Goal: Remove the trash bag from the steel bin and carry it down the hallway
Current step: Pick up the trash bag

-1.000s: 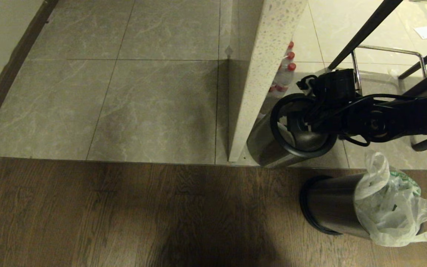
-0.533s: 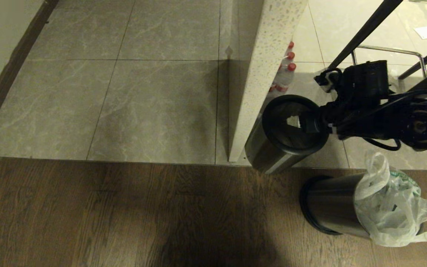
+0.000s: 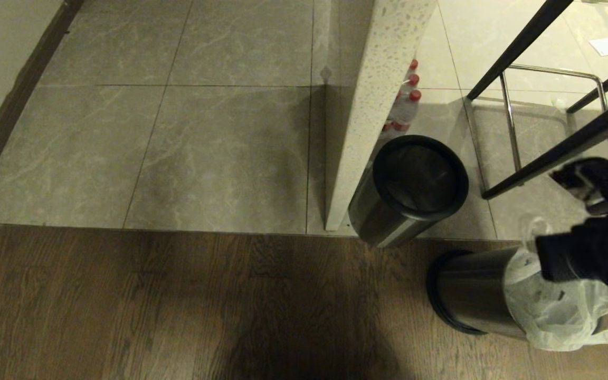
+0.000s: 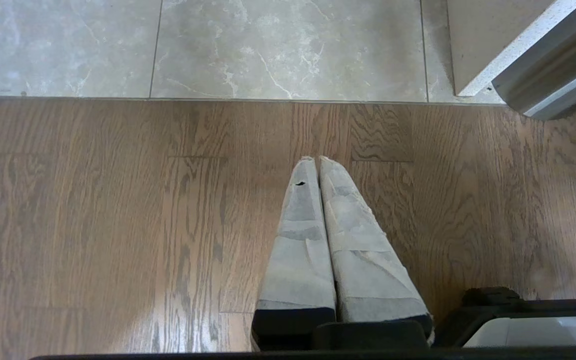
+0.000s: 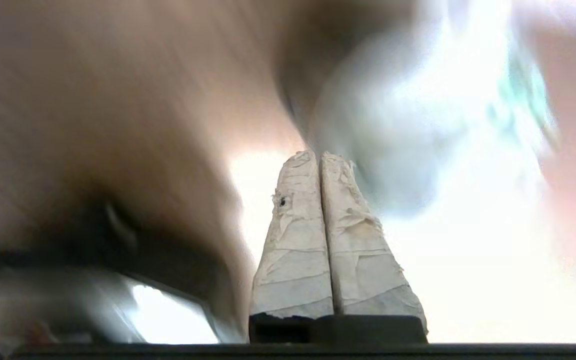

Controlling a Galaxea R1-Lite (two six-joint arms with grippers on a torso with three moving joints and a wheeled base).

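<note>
The thin, crinkled, translucent whitish trash bag [image 3: 562,311] lines the brushed-steel bin with black rim [image 3: 473,293] on dark wood planks; right gripper [image 5: 319,157], fingers pressed together and empty, hangs above it; left gripper [image 4: 316,160] closed over planks.

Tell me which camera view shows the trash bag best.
The head view shows it best: the trash bag hangs over the mouth of the steel bin, its crinkled plastic and one loop handle plain. The right wrist view gives only a whitish-green blur. The left wrist view does not show it.
</note>
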